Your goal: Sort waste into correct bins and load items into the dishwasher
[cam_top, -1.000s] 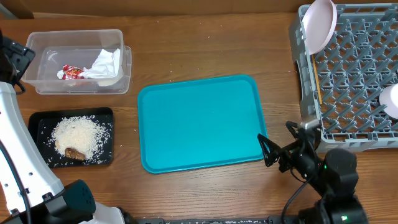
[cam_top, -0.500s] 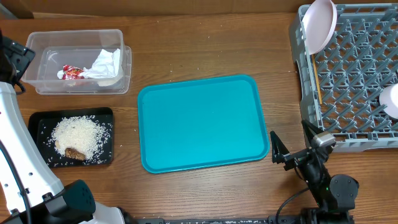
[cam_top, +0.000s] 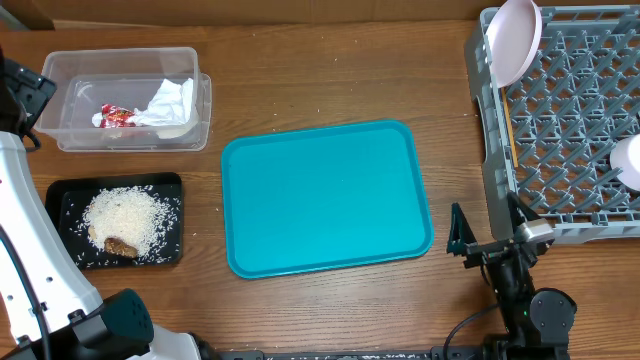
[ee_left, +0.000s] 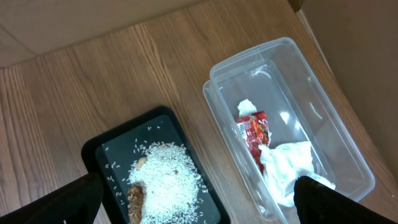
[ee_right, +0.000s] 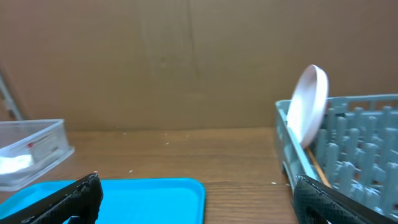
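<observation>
Clear tub (cam_top: 52, 100): upper left of the overhead frame. Inside it we list the crumpled napkin (cam_top: 172, 103) and the red-and-white wrapper (cam_top: 112, 117), lying against each other.
Black tray (cam_top: 60, 195): lower left, just below the tub, with a thin strip of wood between their edges. It carries a rice heap (cam_top: 125, 215), with the brown scrap (cam_top: 121, 246) at the heap's lower edge.
Teal tray (cam_top: 325, 195): centre, bare and slightly skewed, with open wood on all four sides.
Dish rack (cam_top: 570, 130): right side, cut by the frame's right edge. A white plate (cam_top: 515, 38) stands on edge at its upper left corner, and a white cup (cam_top: 628, 162) sits at the frame's right edge.
Left gripper (ee_left: 198, 183): we find the fingers spread wide and holding nothing, above the two bins.
Right gripper (cam_top: 487, 228): fingers wide apart and empty, lower right, in the lane between the Teal tray's right edge and the rack's lower left corner.
Open room: a broad strip across the top centre between tub and rack, and a narrower lane between Teal tray and rack.
Surface: brown wood-grain table (cam_top: 330, 80), with a few pale specks on it.
Room: a cardboard wall (ee_right: 186, 62) stands behind the table.
</observation>
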Controlling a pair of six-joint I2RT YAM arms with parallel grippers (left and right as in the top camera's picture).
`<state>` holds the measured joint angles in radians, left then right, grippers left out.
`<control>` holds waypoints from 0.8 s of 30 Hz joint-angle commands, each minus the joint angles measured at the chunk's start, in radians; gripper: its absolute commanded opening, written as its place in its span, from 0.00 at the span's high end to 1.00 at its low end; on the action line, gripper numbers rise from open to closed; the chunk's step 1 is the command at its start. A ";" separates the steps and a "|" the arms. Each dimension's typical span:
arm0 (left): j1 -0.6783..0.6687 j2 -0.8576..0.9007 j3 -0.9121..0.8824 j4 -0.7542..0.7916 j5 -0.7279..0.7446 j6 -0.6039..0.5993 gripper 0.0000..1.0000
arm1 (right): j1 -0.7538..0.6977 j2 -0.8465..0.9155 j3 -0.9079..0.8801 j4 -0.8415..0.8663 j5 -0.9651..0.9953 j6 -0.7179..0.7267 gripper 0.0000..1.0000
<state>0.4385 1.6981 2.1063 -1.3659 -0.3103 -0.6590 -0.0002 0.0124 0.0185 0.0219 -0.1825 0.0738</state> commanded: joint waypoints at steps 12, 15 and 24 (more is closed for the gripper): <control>-0.002 0.008 0.004 0.002 -0.010 -0.018 0.00 | -0.006 -0.010 -0.011 -0.099 0.092 -0.003 0.00; -0.002 0.008 0.004 0.001 -0.010 -0.018 0.00 | -0.007 -0.010 -0.011 -0.099 0.092 -0.003 0.00; -0.002 0.008 0.004 0.001 -0.010 -0.018 0.00 | -0.007 -0.010 -0.011 -0.099 0.092 -0.003 0.00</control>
<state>0.4385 1.6981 2.1063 -1.3655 -0.3103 -0.6590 -0.0002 0.0109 0.0185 -0.0803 -0.0994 0.0742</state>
